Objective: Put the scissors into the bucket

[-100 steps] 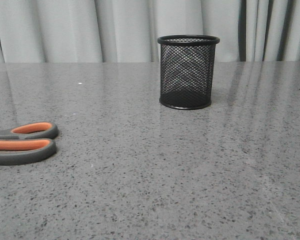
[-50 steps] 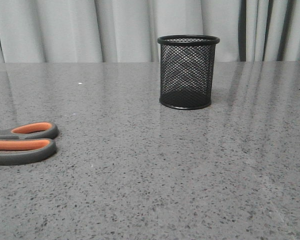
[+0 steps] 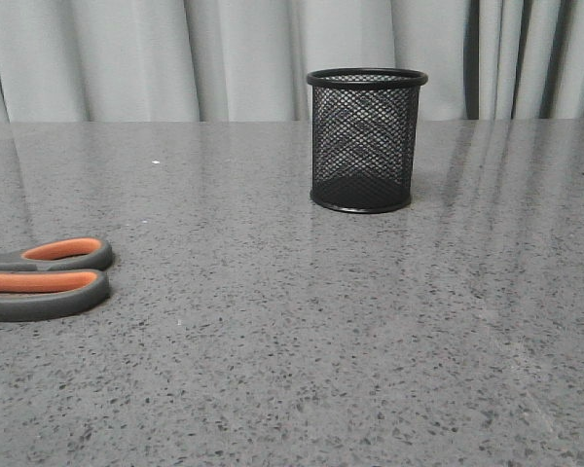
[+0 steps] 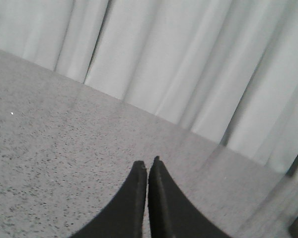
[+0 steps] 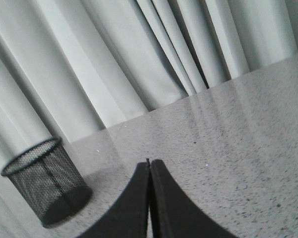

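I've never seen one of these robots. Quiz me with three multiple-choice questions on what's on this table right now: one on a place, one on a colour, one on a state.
1. Where do the scissors lie?
A. Inside the bucket
B. At the table's left edge of the front view
C. Right of the bucket

2. What colour lines the scissors' finger loops?
A. Orange
B. Green
C. White

3. How does the bucket stand?
A. Tipped over
B. Upside down
C. Upright, empty

Answers: 1 B, they lie flat, far left of the bucket. 2 A, orange shows inside both loops. 3 C, its rim is on top and the mesh shows nothing inside.
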`<state>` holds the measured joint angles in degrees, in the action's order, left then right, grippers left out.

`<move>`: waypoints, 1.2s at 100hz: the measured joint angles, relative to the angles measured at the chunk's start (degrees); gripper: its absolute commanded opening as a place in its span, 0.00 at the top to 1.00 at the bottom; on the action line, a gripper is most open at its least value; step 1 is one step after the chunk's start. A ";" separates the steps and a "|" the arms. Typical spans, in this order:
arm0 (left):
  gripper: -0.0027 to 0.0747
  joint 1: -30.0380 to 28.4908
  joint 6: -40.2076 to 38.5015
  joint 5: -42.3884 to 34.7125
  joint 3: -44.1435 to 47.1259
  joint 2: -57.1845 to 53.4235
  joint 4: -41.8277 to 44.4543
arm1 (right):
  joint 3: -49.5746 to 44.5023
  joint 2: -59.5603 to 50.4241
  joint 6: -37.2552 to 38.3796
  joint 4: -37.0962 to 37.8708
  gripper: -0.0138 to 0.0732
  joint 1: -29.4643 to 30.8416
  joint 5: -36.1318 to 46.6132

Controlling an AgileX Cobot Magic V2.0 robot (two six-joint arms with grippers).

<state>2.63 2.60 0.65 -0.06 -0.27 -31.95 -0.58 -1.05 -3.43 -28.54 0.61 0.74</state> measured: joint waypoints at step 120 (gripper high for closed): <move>0.94 0.00 12.66 64.44 -54.75 41.75 16.36 | 48.72 39.03 -1.86 16.88 0.78 -3.61 -50.30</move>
<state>2.63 15.26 65.09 -54.81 41.48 -15.59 48.14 37.98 -5.29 -11.66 -3.00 -49.56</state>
